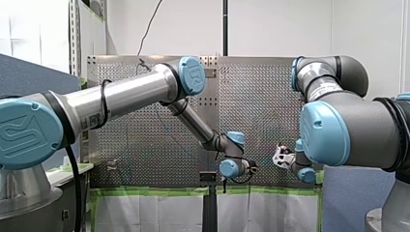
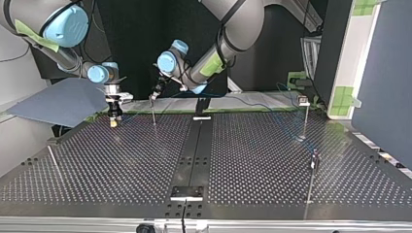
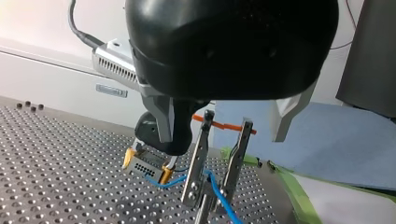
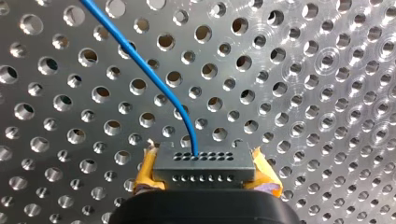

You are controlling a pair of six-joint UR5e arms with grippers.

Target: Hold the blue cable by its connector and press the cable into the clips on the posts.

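In the right wrist view my right gripper (image 4: 205,179) is shut on a grey connector (image 4: 205,164), which sits between its yellow pads (image 4: 148,173). The blue cable (image 4: 140,63) leaves the connector and runs over the perforated table. My left gripper (image 3: 207,198) is open, its metal fingers (image 3: 200,158) standing either side of the blue cable (image 3: 217,196) just above a thin post (image 3: 201,215). The connector (image 3: 148,165) shows just behind them. At the top view's left my right gripper (image 2: 114,115) is low over the table. My left gripper (image 2: 154,94) is over the post (image 2: 154,115).
Two more posts (image 2: 305,116) (image 2: 313,167) stand at the top view's right, and a leaning rod (image 2: 53,160) at its left. A black rail (image 2: 194,155) runs down the table's middle. A blue-grey sheet (image 2: 58,102) lies beyond the far left edge.
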